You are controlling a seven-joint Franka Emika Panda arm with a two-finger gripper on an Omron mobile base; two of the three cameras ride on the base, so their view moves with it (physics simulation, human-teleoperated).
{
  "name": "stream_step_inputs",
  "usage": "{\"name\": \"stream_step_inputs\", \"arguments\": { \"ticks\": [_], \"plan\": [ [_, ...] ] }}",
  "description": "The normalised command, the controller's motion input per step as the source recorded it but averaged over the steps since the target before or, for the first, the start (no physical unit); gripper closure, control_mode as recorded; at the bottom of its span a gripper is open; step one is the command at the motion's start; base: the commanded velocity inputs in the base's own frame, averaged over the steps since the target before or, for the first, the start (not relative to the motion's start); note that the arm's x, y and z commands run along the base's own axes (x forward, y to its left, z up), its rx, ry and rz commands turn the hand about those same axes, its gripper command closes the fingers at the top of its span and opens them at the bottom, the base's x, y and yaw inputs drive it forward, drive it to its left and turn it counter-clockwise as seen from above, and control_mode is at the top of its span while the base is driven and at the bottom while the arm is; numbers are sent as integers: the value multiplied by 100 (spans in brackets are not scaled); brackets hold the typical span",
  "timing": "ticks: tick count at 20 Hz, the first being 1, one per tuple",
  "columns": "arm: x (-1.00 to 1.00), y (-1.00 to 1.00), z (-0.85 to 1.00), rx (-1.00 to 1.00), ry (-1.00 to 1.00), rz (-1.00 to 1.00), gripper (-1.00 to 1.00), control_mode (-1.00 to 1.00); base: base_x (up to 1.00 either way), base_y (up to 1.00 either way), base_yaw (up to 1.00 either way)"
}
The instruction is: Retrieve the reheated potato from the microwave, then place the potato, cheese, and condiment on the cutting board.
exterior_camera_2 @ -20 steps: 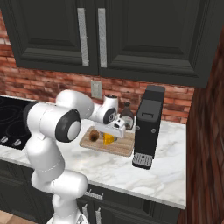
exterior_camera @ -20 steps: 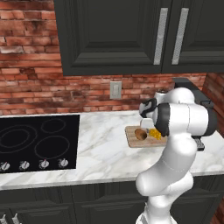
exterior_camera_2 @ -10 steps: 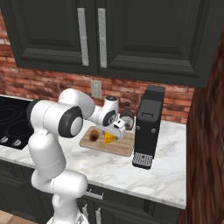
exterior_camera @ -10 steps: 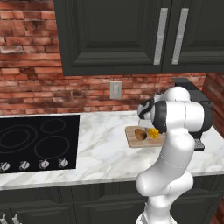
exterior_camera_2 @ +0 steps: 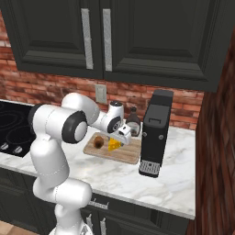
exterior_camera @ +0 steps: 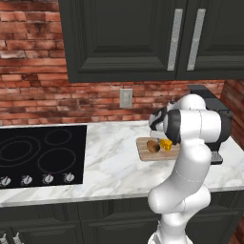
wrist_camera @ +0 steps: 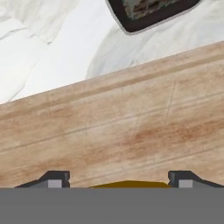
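Gripper (wrist_camera: 117, 183) higher than before, jaws apart over cheese (exterior_camera_2: 113, 145) (on cutting board (exterior_camera_2: 124, 153))

The left base view looks forward and down from behind the arm, over the bench (exterior_camera: 109, 157) toward the brick wall. The right base view does the same from the other side. Both share the cutting board (exterior_camera: 145, 151) (exterior_camera_2: 126, 153). The hand view looks very closely down onto the board (wrist_camera: 131, 127).
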Motion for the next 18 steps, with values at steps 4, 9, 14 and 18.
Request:
{"name": "stream_step_inputs", "arguments": {
  "ticks": [4, 9, 14, 18],
  "plan": [
    [14, 33, -26, 0, -1, -1, 100, -100, 0, 0, 0],
    [5, 42, -14, 0, -4, -1, 100, -100, 0, 0, 0],
    [4, 36, -27, 0, -2, -2, 100, -100, 0, 0, 0],
    [10, 6, -37, 0, 0, -3, 100, -100, 0, 0, 0]
  ]
}}
